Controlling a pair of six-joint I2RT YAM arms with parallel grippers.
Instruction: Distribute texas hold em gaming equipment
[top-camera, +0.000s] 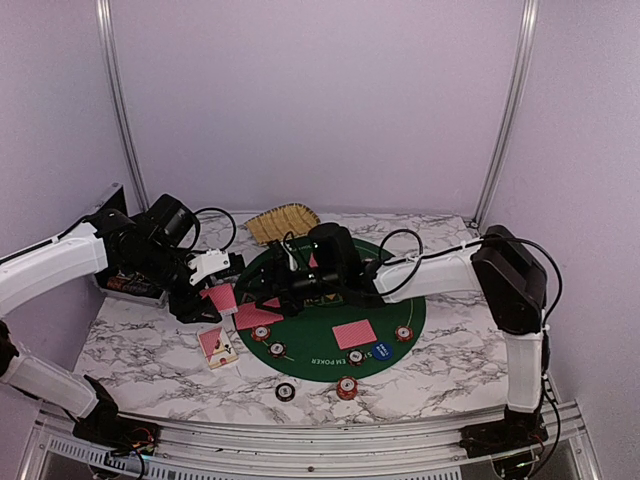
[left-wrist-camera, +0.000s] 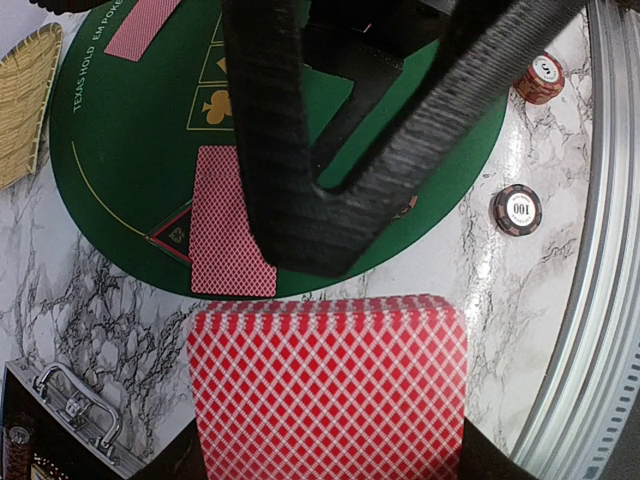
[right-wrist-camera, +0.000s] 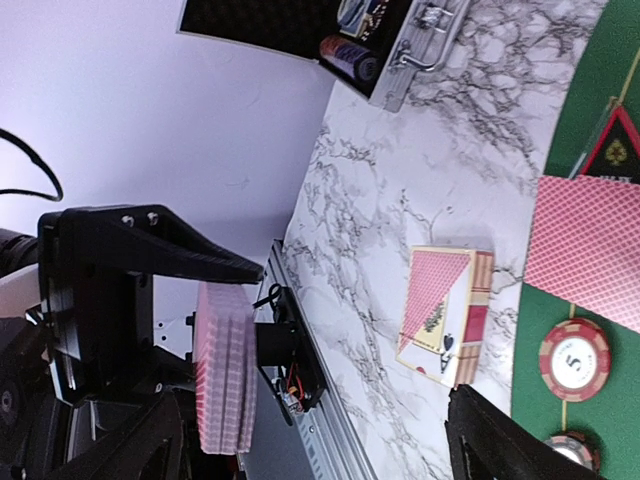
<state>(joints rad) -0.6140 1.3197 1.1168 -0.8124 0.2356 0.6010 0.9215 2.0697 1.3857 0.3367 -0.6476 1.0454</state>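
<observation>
The left gripper (top-camera: 218, 292) is clamped on the card deck (left-wrist-camera: 330, 385)!
The right gripper (top-camera: 278, 287) faces it, jaws wide apart, just beside the deck over the green mat (left-wrist-camera: 120, 150) edge.

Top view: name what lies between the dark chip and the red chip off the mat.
Nothing: bare marble separates the dark chip from the red chip, shown in the top and left wrist views.
</observation>
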